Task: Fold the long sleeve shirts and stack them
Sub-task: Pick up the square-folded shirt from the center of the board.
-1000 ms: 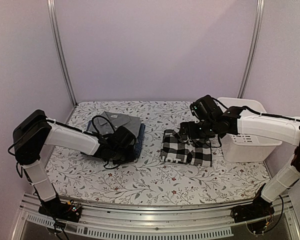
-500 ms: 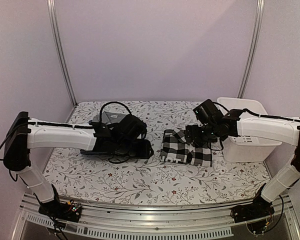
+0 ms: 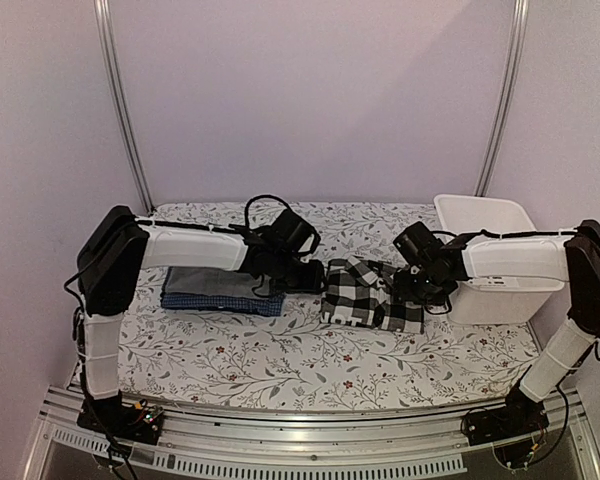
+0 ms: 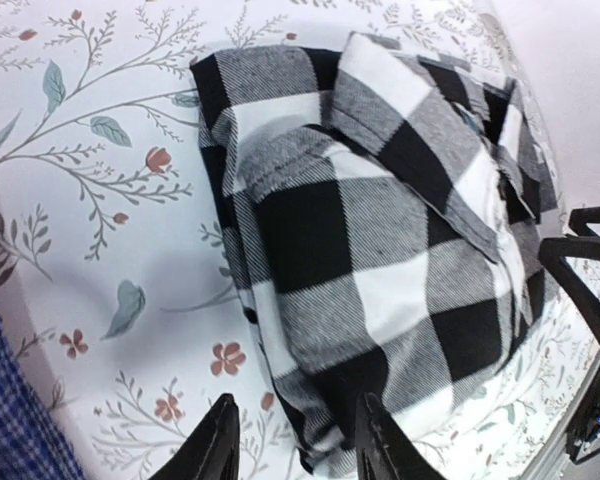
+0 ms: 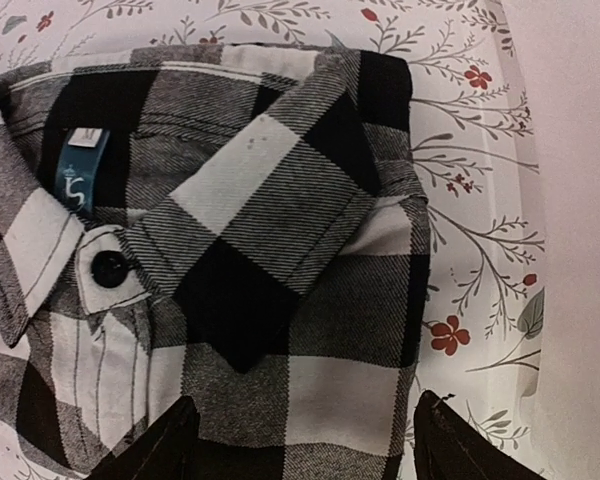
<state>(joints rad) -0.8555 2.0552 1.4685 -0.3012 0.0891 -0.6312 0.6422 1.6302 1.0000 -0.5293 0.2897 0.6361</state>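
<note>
L claw (image 4: 295, 445) spread by checked shirt (image 4: 380, 250) | R claw (image 5: 305, 445) prob. over collar (image 5: 270, 200)

The top external camera looked down and forward from above and behind the arm bases, far enough back to take in the whole desk (image 3: 280, 350), with the black-and-white checked shirt (image 3: 372, 295) right of centre. The left wrist camera sat close at that shirt's left edge, facing across it and catching a sliver of the blue patterned shirt (image 4: 5, 400). The right wrist camera hung nearer still, looking at the checked shirt's collar on its right side. All three views shared the checked shirt and the floral desk around it.
</note>
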